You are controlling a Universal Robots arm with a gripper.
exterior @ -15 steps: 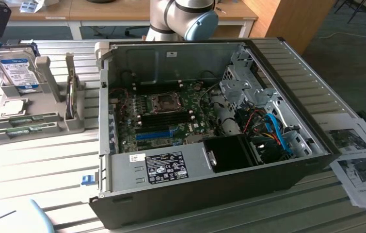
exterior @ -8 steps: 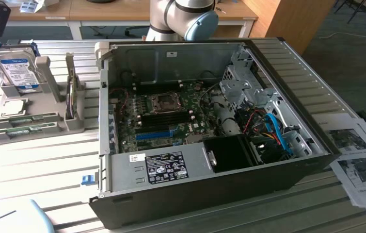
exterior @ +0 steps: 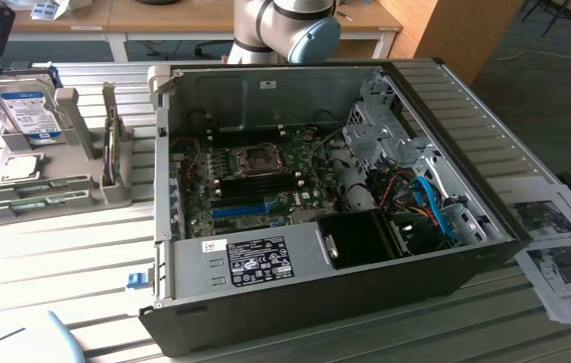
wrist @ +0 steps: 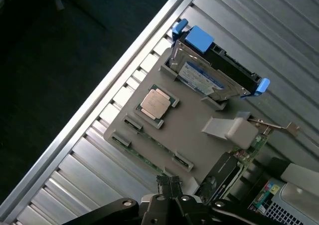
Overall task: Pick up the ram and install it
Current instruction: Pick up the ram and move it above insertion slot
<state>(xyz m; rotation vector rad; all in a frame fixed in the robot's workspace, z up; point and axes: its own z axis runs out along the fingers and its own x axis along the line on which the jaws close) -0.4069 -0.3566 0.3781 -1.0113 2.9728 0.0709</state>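
The computer case stands open, and the ram stands on edge in the grey holder at the exterior view's left, so I judge this the approach to the pick. The claw hangs above the holder, pressed together and empty. A grasp calls for it spread along the stick's thin edge. Wooden desks stand behind the ribbed metal counter.

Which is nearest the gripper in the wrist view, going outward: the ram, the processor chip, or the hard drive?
1. The ram, in the grey holder slot just ahead of the gripper.
2. Processor chip, flat mid-holder.
3. Hard drive, standing at the holder's far end.
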